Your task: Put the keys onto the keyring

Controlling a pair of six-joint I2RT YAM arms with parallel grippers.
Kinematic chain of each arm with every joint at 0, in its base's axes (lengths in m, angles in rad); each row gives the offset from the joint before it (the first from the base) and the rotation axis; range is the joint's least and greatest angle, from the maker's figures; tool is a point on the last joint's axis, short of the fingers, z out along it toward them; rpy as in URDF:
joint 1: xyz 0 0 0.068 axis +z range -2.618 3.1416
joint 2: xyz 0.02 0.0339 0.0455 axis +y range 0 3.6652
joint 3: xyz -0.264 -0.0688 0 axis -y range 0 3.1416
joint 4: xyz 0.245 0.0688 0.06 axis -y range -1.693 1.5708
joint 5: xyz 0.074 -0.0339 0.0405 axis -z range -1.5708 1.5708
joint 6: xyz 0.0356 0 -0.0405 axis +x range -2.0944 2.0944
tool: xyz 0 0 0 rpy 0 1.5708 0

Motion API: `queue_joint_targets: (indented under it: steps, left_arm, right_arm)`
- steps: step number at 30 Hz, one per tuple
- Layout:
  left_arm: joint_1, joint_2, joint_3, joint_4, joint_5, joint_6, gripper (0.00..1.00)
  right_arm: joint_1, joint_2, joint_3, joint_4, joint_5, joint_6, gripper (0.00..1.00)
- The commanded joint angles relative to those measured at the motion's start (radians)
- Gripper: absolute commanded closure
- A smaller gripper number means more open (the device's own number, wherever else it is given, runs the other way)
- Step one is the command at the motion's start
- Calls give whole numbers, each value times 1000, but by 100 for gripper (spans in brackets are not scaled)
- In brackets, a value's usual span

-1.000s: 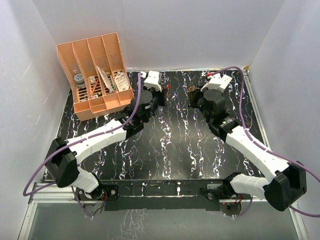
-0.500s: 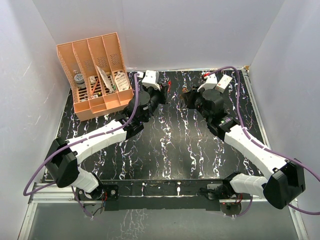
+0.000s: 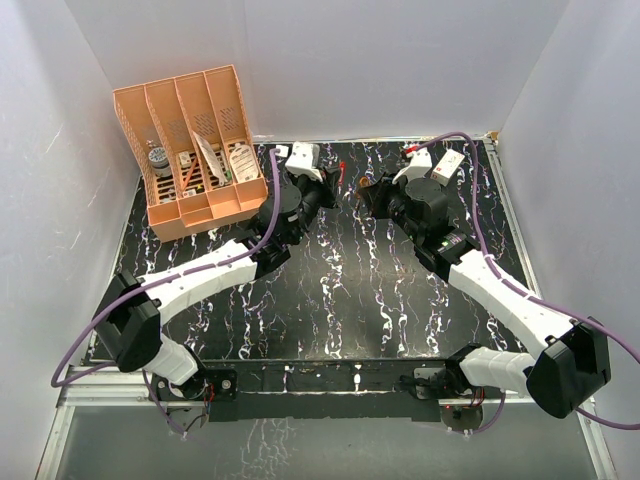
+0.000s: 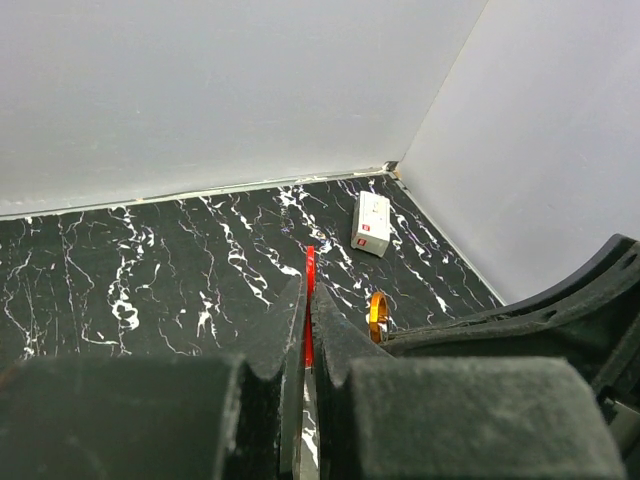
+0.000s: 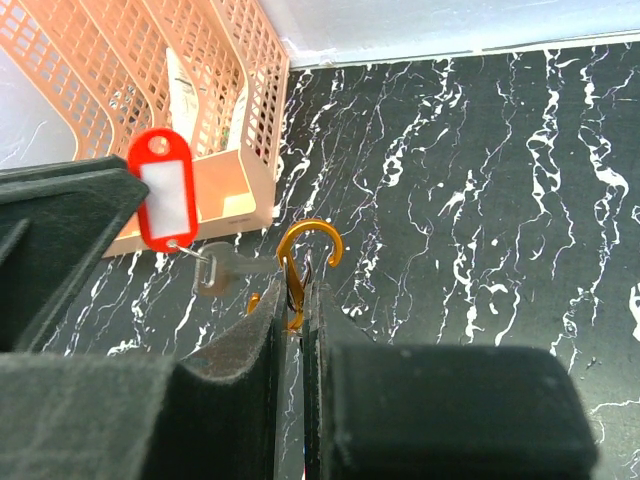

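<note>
Tools tight on red key, keyring

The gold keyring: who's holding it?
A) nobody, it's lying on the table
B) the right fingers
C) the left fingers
B: the right wrist view shows the gold keyring pinched between the right fingers, off the table.

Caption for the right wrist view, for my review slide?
Right end effector pinches the orange-gold keyring beside the red-tagged key held by the left end effector; peach file rack behind.
</note>
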Motion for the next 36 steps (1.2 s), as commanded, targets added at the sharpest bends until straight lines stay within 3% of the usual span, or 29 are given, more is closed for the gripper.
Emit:
queue_joint_targets:
  steps: [1,36]
  left_arm:
    - [-1,2,-9,77,7,-8,100]
    - [-1,60,-23,186,55,-25,100]
  right_arm:
    - [-3,-3,25,69,-20,18,100]
    - [0,33,73,46,-52,111,100]
